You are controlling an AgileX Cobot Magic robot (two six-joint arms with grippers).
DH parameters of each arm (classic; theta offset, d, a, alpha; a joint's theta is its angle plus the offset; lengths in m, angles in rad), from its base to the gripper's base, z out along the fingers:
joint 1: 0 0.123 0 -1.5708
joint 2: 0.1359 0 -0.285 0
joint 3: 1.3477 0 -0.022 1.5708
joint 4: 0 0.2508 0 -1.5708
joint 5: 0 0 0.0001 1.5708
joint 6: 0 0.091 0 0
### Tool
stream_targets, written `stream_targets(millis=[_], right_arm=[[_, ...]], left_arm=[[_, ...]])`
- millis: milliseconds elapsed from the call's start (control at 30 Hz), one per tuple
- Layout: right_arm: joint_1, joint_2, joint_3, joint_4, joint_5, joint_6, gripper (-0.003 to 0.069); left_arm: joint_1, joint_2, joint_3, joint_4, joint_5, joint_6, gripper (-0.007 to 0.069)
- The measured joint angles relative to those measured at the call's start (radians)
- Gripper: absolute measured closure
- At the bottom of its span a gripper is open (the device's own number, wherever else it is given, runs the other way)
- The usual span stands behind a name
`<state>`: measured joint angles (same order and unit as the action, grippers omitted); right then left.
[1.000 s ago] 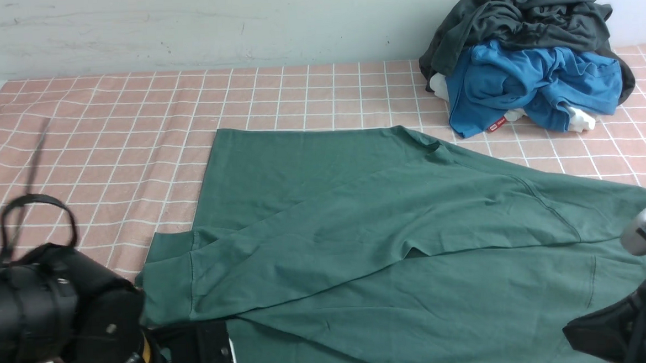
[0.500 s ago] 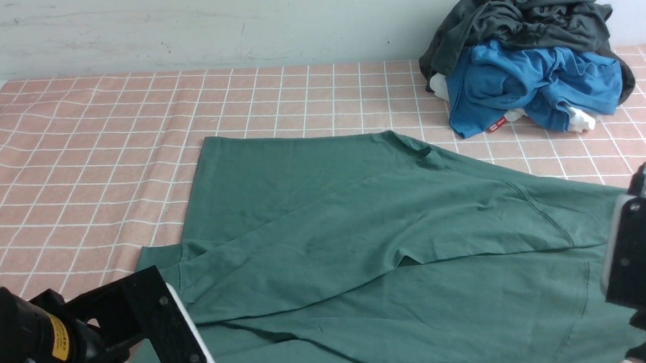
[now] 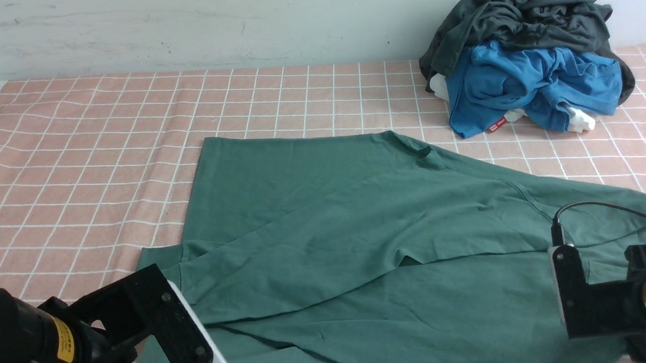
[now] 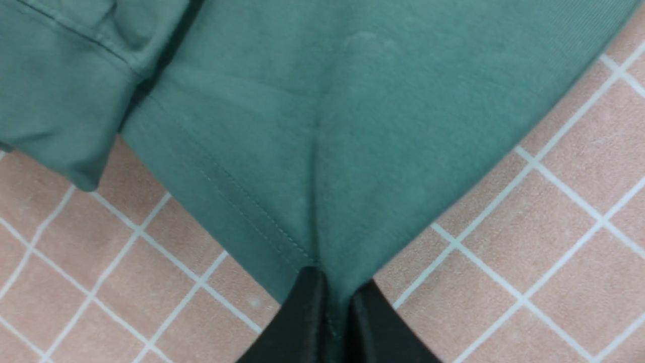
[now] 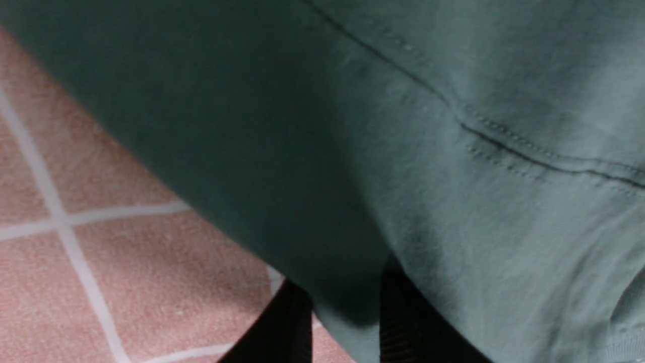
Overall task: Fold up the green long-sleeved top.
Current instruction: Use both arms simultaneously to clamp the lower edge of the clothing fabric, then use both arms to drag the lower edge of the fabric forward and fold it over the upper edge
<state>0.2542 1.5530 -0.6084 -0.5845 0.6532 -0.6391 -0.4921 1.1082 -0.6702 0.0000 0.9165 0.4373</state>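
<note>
green long-sleeved top [image 3: 359, 240], flat, sleeve folded across

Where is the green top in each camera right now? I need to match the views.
Front: the green long-sleeved top lies spread across centre and right foreground.
Left wrist: its hemmed corner fills most of the frame, pinched by the left gripper.
Right wrist: its seamed fabric fills most of the frame, reaching the right gripper.
Shared landmark: the pink checked cloth underneath.

Left gripper [image 4: 336, 282] black; arm [image 3: 11, 341] black (yellow label [image 3: 61, 340]).
</note>
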Motion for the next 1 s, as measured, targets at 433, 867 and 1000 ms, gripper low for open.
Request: stream_targets(millis=[433,867,1000], right_arm=[[0.000,-0.222,-0.061,-0.019,0.072,0.298,0.0657],[-0.114,0.137,-0.501,-0.020,-0.167,0.514,0.0657],[-0.142,0.330,-0.681,-0.020,-0.147,0.578,0.0657]], left_arm=[[0.055,0.014,-0.071,-0.030,0.104,-0.253,0.0608],[0.363,0.583,-0.705,-0.104,-0.044,-0.262,0.0608],[0.366,0.870,-1.004,-0.097,-0.057,-0.262,0.0608]])
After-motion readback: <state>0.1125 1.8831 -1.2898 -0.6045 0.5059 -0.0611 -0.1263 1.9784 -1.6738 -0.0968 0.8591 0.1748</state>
